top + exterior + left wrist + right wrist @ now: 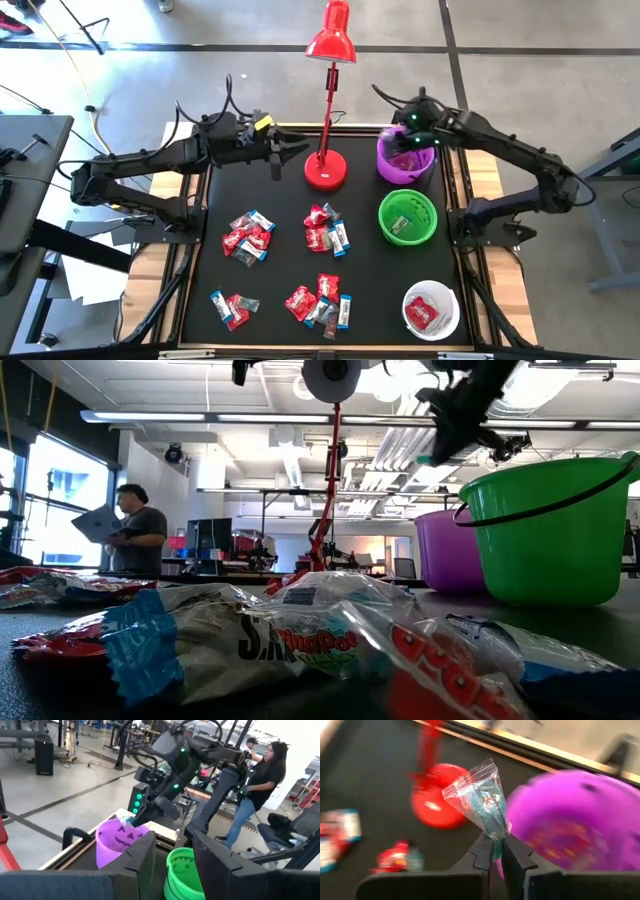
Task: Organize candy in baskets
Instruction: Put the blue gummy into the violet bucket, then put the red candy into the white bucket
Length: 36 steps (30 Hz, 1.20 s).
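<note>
Three baskets stand along the mat's right side: purple (405,160) farthest, green (407,217) in the middle, white (431,310) nearest, with red candy inside. Loose candy lies in piles on the black mat (248,236) (326,232) (320,302). Over the purple basket (570,820) my right gripper (496,842) is shut on a clear, teal-tinted candy (482,800). My left gripper (172,870) hangs open above the mat's far left part (298,150). It points level toward the baskets with nothing between its fingers. My right gripper pinches one end of the candy's wrapper (497,834) between its two fingers. The fingers slant downward. The rest of the candy sticks out past the fingertips, lifted clear, over the purple basket's rim on the side toward the lamp.
A red desk lamp stands on its round base (325,170) at the mat's far middle, between the two grippers, its shade (332,40) high above. Wooden borders frame the mat. People stand in the room beyond the table (260,785) (135,530).
</note>
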Each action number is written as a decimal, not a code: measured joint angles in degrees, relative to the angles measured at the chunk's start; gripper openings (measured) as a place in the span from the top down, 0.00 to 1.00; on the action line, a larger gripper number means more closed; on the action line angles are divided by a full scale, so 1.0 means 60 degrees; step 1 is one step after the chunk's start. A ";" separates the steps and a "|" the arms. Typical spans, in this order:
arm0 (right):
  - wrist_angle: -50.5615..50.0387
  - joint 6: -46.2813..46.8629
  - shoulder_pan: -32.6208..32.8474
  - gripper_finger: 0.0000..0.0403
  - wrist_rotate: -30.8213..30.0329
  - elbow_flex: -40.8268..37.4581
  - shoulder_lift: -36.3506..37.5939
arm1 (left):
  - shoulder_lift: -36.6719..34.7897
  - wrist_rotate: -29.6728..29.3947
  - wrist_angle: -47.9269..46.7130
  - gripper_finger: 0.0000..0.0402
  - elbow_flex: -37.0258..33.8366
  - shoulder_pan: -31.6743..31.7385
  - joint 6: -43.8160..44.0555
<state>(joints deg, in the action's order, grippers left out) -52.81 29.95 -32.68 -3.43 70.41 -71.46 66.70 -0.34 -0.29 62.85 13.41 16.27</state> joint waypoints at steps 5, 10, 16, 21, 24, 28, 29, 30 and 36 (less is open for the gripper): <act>-0.0808 -0.0360 -0.0543 0.97 -0.0439 0.0000 -0.0018 | 0.0000 -0.0062 -0.0005 0.71 0.0003 0.0004 -0.0224; -0.1045 -0.1431 -0.0828 0.93 -0.0418 0.0000 -0.0018 | 0.0000 -0.0087 -0.0037 0.71 0.0003 0.0004 -0.0247; -0.1651 -0.2068 -0.0934 0.75 -0.0407 0.0000 -0.0018 | 0.0000 -0.0095 -0.0648 0.71 0.0003 0.0004 -0.0236; -0.1659 -0.2070 -0.0934 0.62 -0.0405 0.0000 -0.0018 | 0.0000 -0.0092 -0.1646 0.71 0.0003 0.0007 0.0004; -0.1643 -0.1901 -0.0926 0.61 0.0314 0.0000 -0.0018 | 0.0000 -0.0092 -0.2641 0.71 0.0007 0.0012 0.0021; -0.1364 -0.1447 -0.0695 0.61 0.1903 0.0000 -0.0018 | 0.0000 -0.0085 -0.4333 0.71 0.0007 0.0152 0.0335; -0.1277 -0.1358 -0.0560 0.62 0.2130 0.0000 -0.0018 | 0.0000 -0.0095 -0.4957 0.71 0.0007 0.0190 0.0473; -0.1194 -0.1315 -0.0413 0.62 0.2311 0.0000 -0.0018 | 0.0003 -0.0102 -0.5578 0.71 0.0007 0.0232 0.0567; -0.0976 -0.1083 0.0718 0.62 0.2880 0.0000 -0.0022 | 0.0007 -0.0535 -0.8927 0.71 -0.0278 0.0334 0.1931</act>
<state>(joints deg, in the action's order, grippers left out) -58.66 23.45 -28.37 13.85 70.41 -71.59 66.74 -3.54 -53.85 61.18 15.41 27.85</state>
